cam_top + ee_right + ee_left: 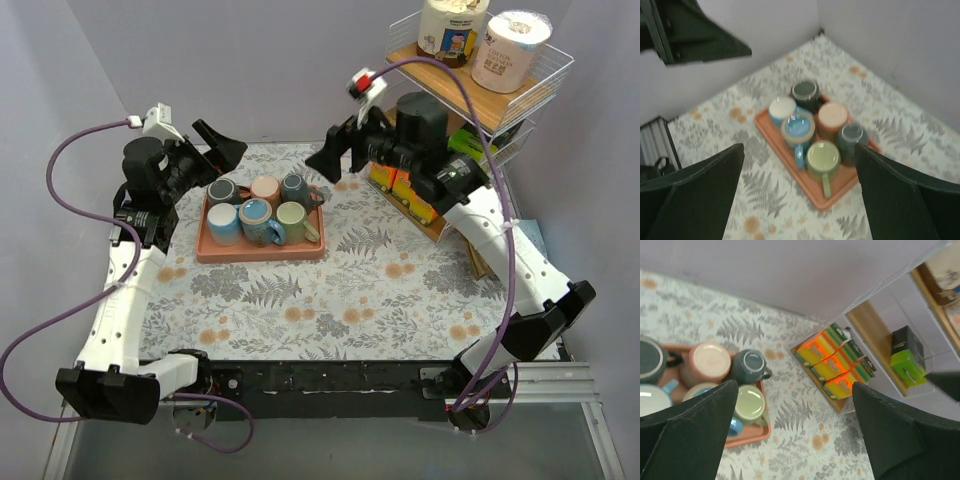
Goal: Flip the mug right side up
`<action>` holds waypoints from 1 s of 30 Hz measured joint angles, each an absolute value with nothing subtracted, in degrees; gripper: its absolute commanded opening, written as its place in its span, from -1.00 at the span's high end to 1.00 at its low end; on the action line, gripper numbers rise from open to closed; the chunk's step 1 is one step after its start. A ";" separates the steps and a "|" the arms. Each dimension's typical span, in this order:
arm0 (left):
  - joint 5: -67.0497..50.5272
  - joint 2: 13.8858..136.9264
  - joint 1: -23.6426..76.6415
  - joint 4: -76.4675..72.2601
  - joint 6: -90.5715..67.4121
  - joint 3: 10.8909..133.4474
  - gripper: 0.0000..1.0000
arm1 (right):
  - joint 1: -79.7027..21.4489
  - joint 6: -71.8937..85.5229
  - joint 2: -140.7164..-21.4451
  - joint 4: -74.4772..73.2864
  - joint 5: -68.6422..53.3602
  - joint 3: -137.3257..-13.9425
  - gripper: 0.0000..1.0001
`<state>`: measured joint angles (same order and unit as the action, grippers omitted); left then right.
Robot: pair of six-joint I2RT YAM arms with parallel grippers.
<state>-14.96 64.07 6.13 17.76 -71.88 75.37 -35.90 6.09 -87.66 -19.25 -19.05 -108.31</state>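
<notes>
Six round glazed mugs [257, 218] are sitting clustered on one rectangular terracotta tray [262, 254]. The dark teal mug [295, 187], far-right, looks base-up. Left gripper [225, 160] and right gripper [330, 170] are hovering, splayed, empty.

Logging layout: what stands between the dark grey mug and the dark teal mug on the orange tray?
A pink ceramic mug, clearest in the top view.

The dark teal mug [295, 187] is sitting upside down (foot ring facing up) in the tray's [260, 255] far right corner, handle pointing right.
</notes>
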 measured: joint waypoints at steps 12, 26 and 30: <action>-9.32 60.10 6.13 29.30 -82.98 66.57 -0.96 | -40.62 0.62 -84.82 -26.48 -9.78 -80.53 -0.58; -15.00 55.05 6.79 30.52 -88.01 58.06 -0.96 | -42.46 -0.43 -103.85 -21.69 -9.37 -83.26 -0.46; -17.65 51.42 6.98 33.54 -88.97 52.69 -0.96 | -42.46 -1.45 -106.39 -19.92 -8.93 -83.79 -0.43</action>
